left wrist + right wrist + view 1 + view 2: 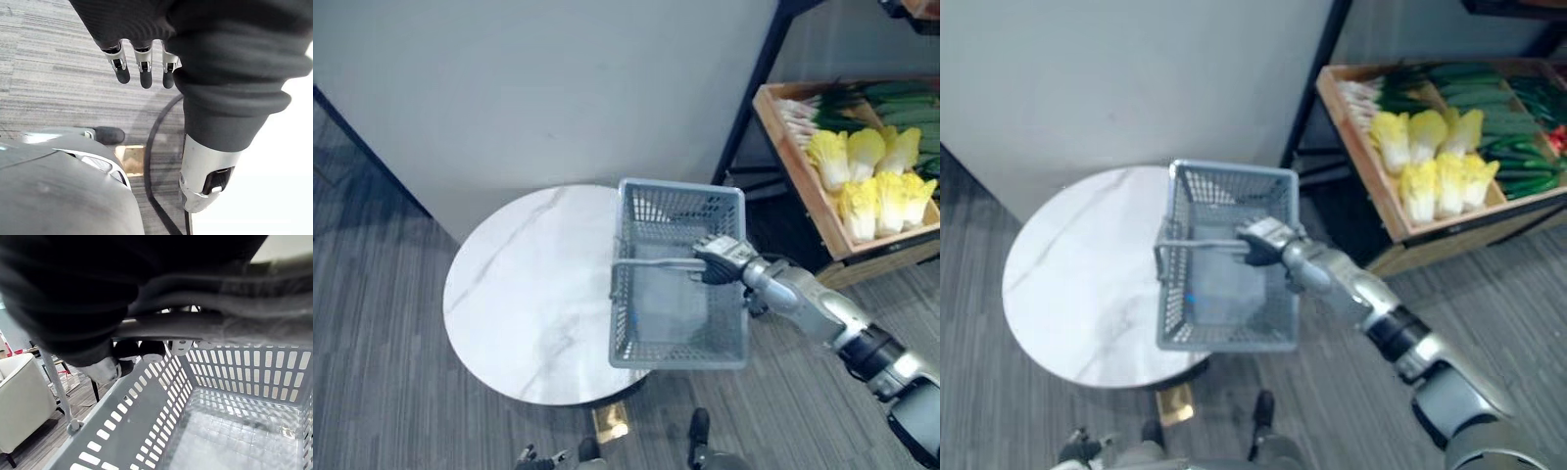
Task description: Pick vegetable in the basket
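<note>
Grey basket (677,208), R hand (724,258) curled round handle (651,263), L hand (145,58) relaxed

Round table (524,294): left and near parts bare marble, open to reach. Grey basket (680,208) over right edge. Handle (651,263), with right hand (722,259) curled round it, bars middle of opening; gaps either side. Wall (558,88) close behind table. Black shelf post (754,88) stands between basket and wooden crate (800,166) of vegetables.
</note>
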### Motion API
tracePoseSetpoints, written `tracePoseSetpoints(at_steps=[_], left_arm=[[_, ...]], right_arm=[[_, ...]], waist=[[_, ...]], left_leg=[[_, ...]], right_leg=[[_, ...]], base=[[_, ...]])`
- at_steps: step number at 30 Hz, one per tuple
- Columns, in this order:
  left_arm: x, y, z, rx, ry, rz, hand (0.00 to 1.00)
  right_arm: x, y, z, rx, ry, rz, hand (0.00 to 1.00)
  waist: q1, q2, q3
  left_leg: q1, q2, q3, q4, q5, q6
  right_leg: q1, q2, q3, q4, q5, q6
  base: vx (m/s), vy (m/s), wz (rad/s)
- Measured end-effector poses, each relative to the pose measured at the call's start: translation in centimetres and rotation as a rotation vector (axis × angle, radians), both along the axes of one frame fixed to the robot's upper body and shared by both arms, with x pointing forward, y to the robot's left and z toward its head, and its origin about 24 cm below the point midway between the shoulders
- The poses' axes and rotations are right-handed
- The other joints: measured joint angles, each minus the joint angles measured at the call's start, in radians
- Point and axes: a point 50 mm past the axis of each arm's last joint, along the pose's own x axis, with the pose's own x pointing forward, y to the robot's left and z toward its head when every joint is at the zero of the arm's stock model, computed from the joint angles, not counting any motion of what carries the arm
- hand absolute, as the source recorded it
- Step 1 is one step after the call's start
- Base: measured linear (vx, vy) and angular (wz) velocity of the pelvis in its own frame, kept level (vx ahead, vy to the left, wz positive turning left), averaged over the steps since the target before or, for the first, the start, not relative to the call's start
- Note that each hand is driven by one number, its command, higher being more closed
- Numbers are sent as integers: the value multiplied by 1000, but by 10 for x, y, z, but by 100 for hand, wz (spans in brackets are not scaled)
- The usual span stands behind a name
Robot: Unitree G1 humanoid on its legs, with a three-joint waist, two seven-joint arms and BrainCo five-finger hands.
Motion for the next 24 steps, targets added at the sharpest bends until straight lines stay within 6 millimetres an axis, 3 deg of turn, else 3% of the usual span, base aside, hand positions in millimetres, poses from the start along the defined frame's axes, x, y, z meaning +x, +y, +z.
tracePoseSetpoints(at_steps=[7,12,17,19,22,23,24], left_arm=[[-2,-7,-2,-20,13,-65,0],[-12,-10,-4,-16,52,-121,0],[-11,-15,-5,-17,67,-189,0],[-10,-15,-5,-8,75,-227,0],[-14,-10,-5,12,100,-262,0],[-13,-8,-4,17,100,-262,0],[-14,-10,-5,15,101,-261,0]], right_arm=[[-40,-61,-48,-37,202,-127,100],[-75,-110,-80,-107,321,-274,100],[-112,-162,-111,-260,394,-449,100],[-122,-185,-115,-308,385,-541,100],[-130,-203,-120,-379,356,-620,100],[-136,-207,-126,-388,375,-649,100],[-142,-211,-134,-385,401,-691,100]], waist=[[-12,20,-28],[-53,39,-48],[-75,52,-60],[-92,45,-57],[-111,27,-56],[-109,23,-57],[-110,42,-60]], left_leg=[[31,0,27,5,-13,-11],[52,-2,56,30,-41,-10],[78,-12,81,41,-59,-8],[73,-33,108,48,-68,1],[36,-55,175,97,-111,22],[29,-48,202,129,-117,38],[26,-20,236,128,-114,48]], right_leg=[[16,3,24,0,0,0],[31,1,54,1,-1,1],[25,-6,85,38,-15,10],[-16,-20,122,85,-24,23],[-71,-40,199,82,-14,68],[-73,-40,208,56,-55,95],[-71,-31,169,47,-147,140]], base=[[-2,-14,-11],[-18,-3,-17],[-14,12,-18],[-60,61,-28],[-110,58,-67],[-56,32,-75],[-35,44,-83]])
